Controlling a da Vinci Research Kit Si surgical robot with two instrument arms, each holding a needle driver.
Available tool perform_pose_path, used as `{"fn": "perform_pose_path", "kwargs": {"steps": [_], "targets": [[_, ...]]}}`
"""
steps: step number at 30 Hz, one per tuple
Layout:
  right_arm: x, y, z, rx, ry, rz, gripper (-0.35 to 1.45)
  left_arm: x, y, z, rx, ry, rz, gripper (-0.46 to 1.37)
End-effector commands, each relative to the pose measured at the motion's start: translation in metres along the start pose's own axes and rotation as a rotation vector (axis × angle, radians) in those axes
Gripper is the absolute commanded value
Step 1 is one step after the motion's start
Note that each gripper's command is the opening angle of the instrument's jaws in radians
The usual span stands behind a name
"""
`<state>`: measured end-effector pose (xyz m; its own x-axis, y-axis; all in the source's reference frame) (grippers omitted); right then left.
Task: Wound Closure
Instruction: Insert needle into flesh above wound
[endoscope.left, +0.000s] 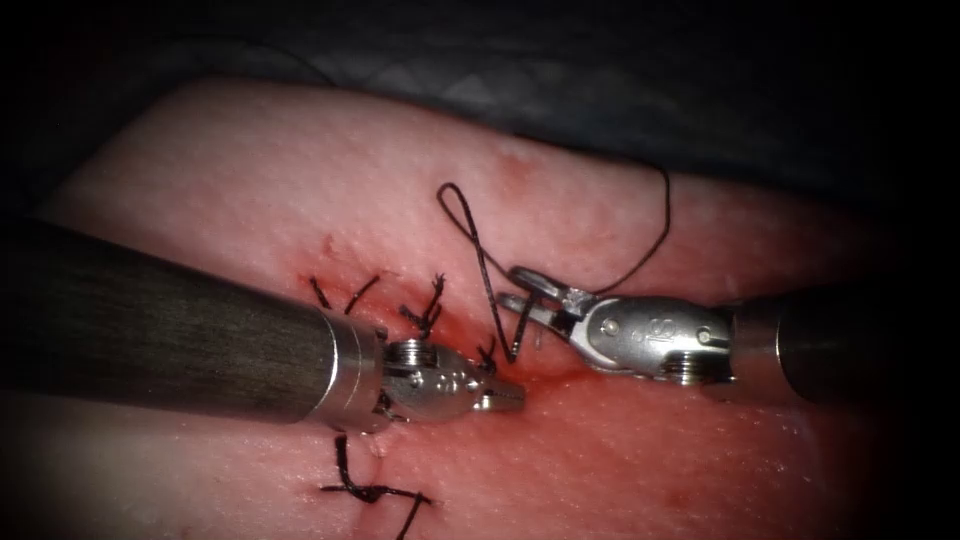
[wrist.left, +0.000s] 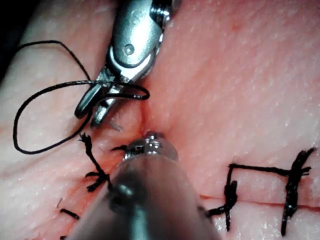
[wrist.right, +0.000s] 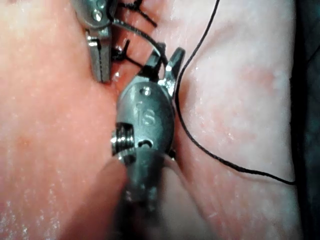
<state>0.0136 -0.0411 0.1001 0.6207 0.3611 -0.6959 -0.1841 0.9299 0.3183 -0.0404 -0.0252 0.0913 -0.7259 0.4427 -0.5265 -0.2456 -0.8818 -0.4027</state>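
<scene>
Black knotted stitches (endoscope.left: 372, 492) close our pink tissue's (endoscope.left: 250, 180) cut | right tool (endoscope.left: 525, 290) open around thread (endoscope.left: 480, 250) | left tool (endoscope.left: 505, 397) closed, empty | needle unseen

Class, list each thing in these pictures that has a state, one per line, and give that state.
Left hand: shut, holding nothing visible, tip on the cut.
Right hand: open, thread running between its jaws.
Thread: slack, looped on the tissue.
Cut: closed by stitches on the left, unstitched by the hands.
Stitches: tied, ends cut short.
Tissue: wet with red fluid along the cut.
</scene>
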Motion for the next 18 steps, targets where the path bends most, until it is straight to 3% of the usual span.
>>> {"fn": "perform_pose_path", "kwargs": {"steps": [1,18], "targets": [[0.0,0.0,0.0,0.002,-0.004,0.006,-0.35,0.0,0.0,0.0,-0.007,0.0,-0.001,-0.35],[-0.0007,-0.0005,0.0011,0.087,-0.038,0.211,-0.35,0.0002,0.0001,-0.0002,-0.009,0.0,-0.008,-0.35]]}}
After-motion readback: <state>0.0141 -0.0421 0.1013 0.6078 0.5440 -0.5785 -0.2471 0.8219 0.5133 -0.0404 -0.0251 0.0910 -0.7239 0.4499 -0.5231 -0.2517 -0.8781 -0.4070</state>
